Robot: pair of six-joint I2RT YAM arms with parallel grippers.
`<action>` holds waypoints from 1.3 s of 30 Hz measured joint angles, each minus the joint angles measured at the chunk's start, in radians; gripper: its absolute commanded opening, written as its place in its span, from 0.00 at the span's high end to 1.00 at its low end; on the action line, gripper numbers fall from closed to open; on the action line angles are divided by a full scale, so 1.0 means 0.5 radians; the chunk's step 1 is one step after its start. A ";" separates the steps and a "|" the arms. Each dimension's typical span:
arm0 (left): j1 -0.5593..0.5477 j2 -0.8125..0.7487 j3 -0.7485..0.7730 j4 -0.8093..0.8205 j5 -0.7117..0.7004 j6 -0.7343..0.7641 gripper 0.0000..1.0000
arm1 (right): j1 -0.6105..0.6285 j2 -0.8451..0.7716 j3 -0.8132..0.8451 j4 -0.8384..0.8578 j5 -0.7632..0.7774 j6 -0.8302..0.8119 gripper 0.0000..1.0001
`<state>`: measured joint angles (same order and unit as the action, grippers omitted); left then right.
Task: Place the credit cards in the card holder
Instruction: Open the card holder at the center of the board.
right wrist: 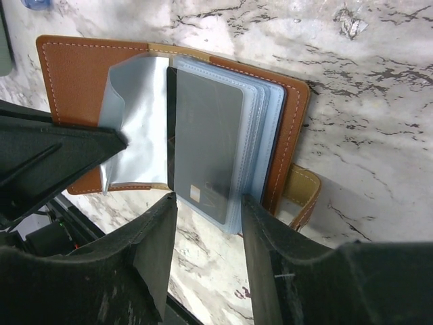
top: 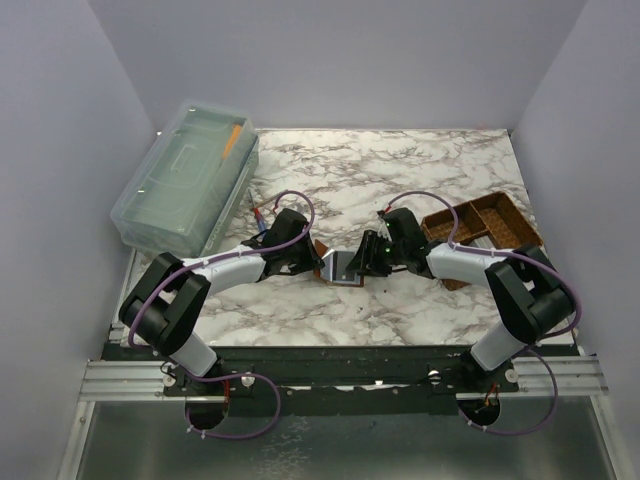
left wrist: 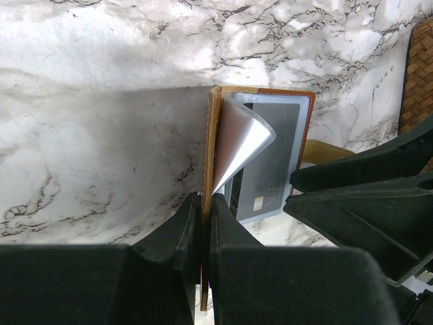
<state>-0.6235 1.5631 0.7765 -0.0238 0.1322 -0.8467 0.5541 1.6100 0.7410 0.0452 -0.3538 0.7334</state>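
While our left pincer (left wrist: 205, 203) clamps the cover of the holder (right wrist: 74, 68) lying open on the tabletop (right wrist: 379, 135) and our right pincer (right wrist: 208, 223) gapes astride the fully sleeved card (right wrist: 206, 128), we fear a finger snag dragging it out.

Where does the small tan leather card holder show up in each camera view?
Top external: the tan-brown leather card holder sits at picture centre.
Left wrist: centre, open, one cover edge-on.
Right wrist: upper left to centre, lying open.
Shared landmark: its tan snap tab, at the right of both wrist views.
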 measured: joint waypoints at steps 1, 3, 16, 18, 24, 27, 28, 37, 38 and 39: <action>0.000 0.000 0.000 0.001 0.000 0.000 1.00 | 0.000 0.001 0.000 0.001 -0.002 0.000 0.51; 0.000 0.000 0.000 0.000 0.001 -0.001 1.00 | -0.002 0.003 0.000 0.007 -0.005 0.002 0.48; 0.000 0.000 0.000 0.001 0.005 -0.003 1.00 | -0.009 0.034 -0.013 0.069 -0.022 0.083 0.44; 0.000 0.000 0.000 0.002 0.008 -0.004 1.00 | -0.014 0.055 -0.014 0.105 -0.061 0.095 0.44; 0.008 0.001 0.000 0.004 0.017 -0.010 1.00 | -0.026 0.133 -0.018 0.277 -0.248 0.133 0.46; 0.015 0.001 -0.002 0.004 0.019 -0.013 1.00 | -0.026 0.135 -0.051 0.400 -0.353 0.166 0.49; 0.014 0.001 -0.003 0.005 0.022 -0.014 1.00 | -0.025 0.135 -0.061 0.447 -0.393 0.180 0.50; 0.014 0.002 -0.019 0.041 0.065 -0.034 1.00 | -0.024 0.135 -0.082 0.745 -0.608 0.284 0.50; 0.014 0.002 -0.024 0.049 0.069 -0.037 1.00 | -0.024 0.135 -0.082 0.753 -0.614 0.285 0.49; 0.014 0.002 -0.027 0.053 0.071 -0.041 1.00 | -0.024 0.135 -0.082 0.758 -0.620 0.284 0.49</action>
<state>-0.6167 1.5639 0.7628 0.0025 0.1677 -0.8673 0.5419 1.6775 0.6998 0.4244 -0.6636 0.8753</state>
